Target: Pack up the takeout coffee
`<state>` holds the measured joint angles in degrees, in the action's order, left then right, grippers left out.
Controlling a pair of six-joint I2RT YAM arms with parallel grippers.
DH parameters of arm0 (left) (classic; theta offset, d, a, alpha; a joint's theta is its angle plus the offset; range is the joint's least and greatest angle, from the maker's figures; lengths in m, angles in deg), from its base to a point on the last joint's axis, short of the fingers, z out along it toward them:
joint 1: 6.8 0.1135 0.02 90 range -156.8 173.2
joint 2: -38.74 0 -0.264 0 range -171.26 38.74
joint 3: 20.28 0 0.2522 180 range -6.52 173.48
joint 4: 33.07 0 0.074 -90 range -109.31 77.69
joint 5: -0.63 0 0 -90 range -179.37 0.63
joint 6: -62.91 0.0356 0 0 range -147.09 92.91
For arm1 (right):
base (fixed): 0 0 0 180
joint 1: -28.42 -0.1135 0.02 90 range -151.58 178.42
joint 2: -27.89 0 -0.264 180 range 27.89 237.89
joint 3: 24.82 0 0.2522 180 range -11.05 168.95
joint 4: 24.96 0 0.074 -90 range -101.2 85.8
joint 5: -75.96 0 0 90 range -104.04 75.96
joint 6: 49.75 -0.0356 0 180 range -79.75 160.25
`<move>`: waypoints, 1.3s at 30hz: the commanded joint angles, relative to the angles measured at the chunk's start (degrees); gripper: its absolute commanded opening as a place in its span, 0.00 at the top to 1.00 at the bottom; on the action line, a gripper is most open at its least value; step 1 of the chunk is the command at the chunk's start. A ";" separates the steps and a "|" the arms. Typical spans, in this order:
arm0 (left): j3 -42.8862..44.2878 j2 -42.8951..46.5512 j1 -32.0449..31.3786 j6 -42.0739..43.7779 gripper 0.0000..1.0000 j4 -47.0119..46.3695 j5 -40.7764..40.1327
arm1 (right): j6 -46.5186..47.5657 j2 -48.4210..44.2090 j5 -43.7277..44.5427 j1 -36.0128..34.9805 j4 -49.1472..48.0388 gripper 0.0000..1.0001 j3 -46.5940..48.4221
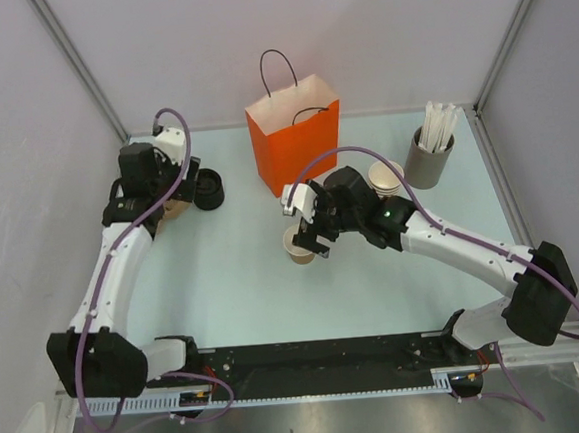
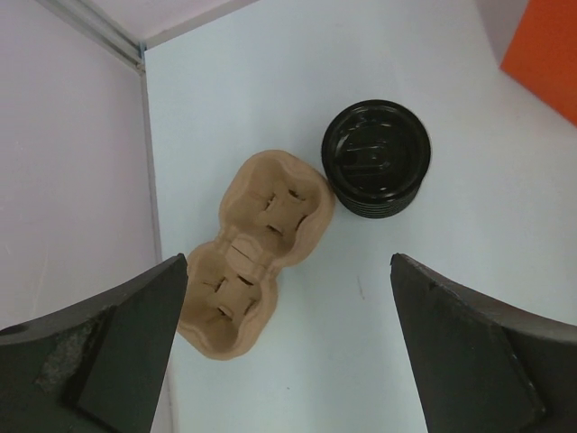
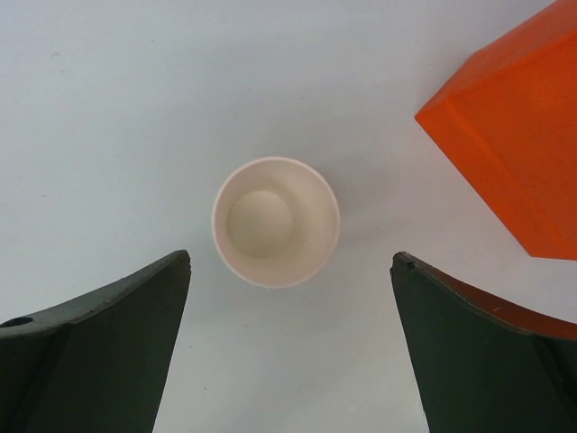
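The cup (image 3: pixel 276 221) stands upright and mouth-up on the table (image 1: pixel 225 292), near the middle and a little nearer than the orange bag (image 1: pixel 294 146). I judge it sits there for two reasons. It has bare table all round for a lid to come down on it, and the bag is only a short carry away, just beyond it. My right gripper (image 3: pixel 290 262) hangs straight over it, jaws spread as wide as they go and holding nothing. The cup shows free between my two fingers, touching neither.

The black lid (image 2: pixel 376 158) is well away at the far left; the ribbed side suggests it tops a small stack. Just to its left lies the tan cardboard cup carrier (image 2: pixel 257 248), hollows up, ready to take a cup from above. My left gripper (image 2: pixel 288 262) hovers above the pair, more over the carrier than the lid. It is fully open and empty.

My right arm reaches in from the near right corner, elbow out to the right, and its wrist is held at a slant over the cup. My left arm stretches along the left side to the far corner, with its wrist also slanting well off straight down. The cup has no lid yet, so I take capping it to be the step in hand.
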<state>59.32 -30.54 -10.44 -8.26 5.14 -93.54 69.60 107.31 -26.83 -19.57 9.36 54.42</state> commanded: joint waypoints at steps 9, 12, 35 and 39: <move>9.03 -18.60 -0.32 2.00 0.01 -7.13 -4.54 | 0.45 -1.02 -1.00 0.53 0.54 0.02 0.18; 10.18 -22.64 -0.32 1.47 0.01 -7.92 -3.92 | 0.54 -1.37 -1.00 0.88 0.62 0.02 0.18; 17.48 -36.28 -0.23 -0.28 0.35 -5.73 -0.85 | 1.59 -2.34 -1.44 2.72 1.50 0.02 0.09; 17.39 -36.81 -0.23 0.06 0.38 -5.55 -1.02 | 1.77 -2.34 -1.35 2.72 1.50 0.02 0.01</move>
<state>74.49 -66.62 -10.53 -7.60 -0.67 -95.20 70.56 107.13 -27.64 -17.10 11.26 54.42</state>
